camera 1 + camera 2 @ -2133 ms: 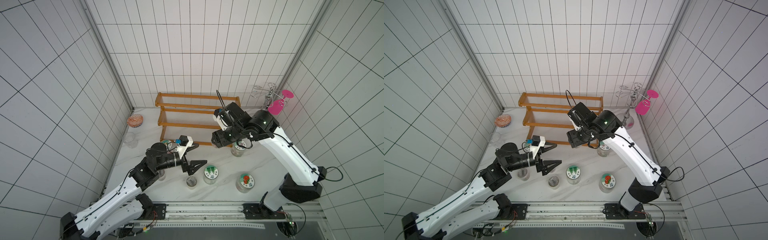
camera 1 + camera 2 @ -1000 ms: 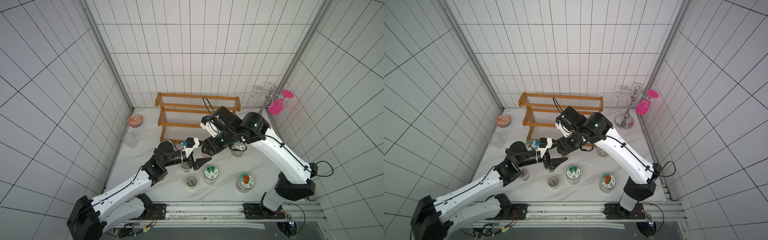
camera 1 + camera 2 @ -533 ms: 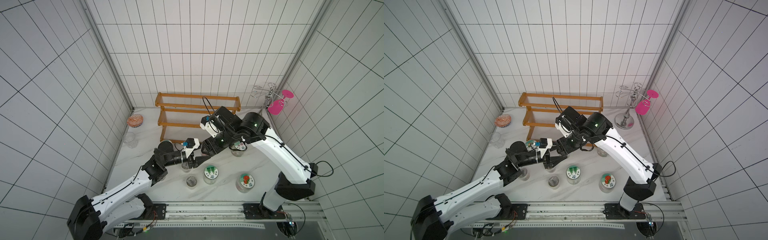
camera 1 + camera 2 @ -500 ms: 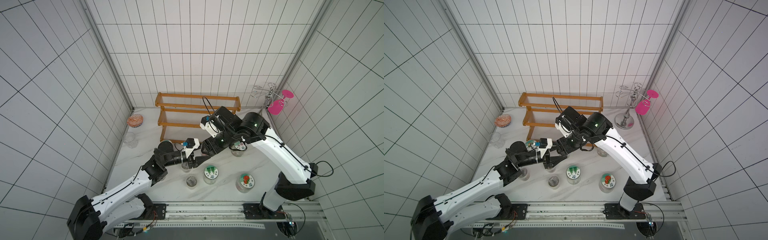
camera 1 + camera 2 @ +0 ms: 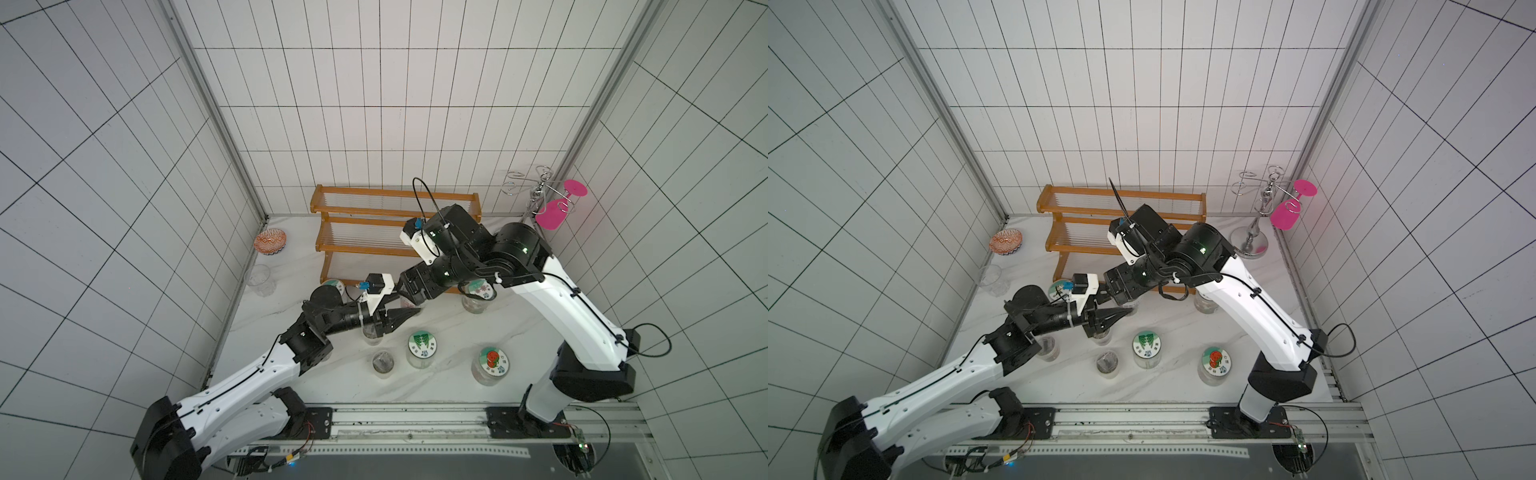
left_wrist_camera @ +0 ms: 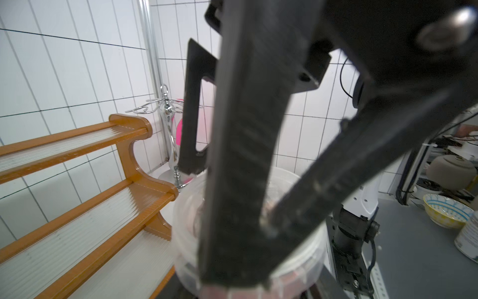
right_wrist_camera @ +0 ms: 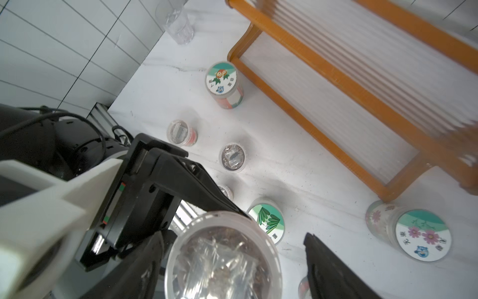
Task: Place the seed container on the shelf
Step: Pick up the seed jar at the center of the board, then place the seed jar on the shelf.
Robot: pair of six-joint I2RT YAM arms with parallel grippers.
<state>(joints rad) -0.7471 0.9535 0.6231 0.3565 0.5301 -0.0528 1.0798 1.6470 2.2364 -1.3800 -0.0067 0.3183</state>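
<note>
Left fingers (image 6: 240,168): closed firmly on the jar (image 7: 222,261), pressing its clear wall from two sides.
Right fingers (image 7: 333,271): spread wider than the jar. Bare tabletop (image 7: 292,181) shows between one finger and the jar, so they do not grip it. In the left wrist view one tip stands at the jar's rim; I cannot tell if it touches.
Jar: clear plastic, with crumpled foil and brown bits under the clear lid. It hangs in the air over the tabletop, in front of the lowest tier of the shelf (image 5: 395,195), and is not on it.
Arms: in both top views they meet at the middle, just in front of the shelf.
Shelf: orange-brown wood with three stepped tiers of clear rods, standing against the back wall.
Leaf jar (image 5: 422,345): on the tabletop, near the front, just beside the foil jar (image 5: 382,361).
Red jar (image 5: 490,361): on the tabletop, to the right of the leaf jar and apart from it.
Flower jar (image 7: 413,233): near the right foot of the shelf, partly under the right arm in the top views.
Orange jar (image 7: 222,82): just beside the left foot of the shelf.
Cup (image 5: 259,280): clear, near the left wall.
Bowl (image 5: 270,241): patterned, in the back left corner.
Stand (image 5: 1254,232): chrome wire, in the back right corner, with a pink glass (image 5: 1285,214) hanging upside down from it.
</note>
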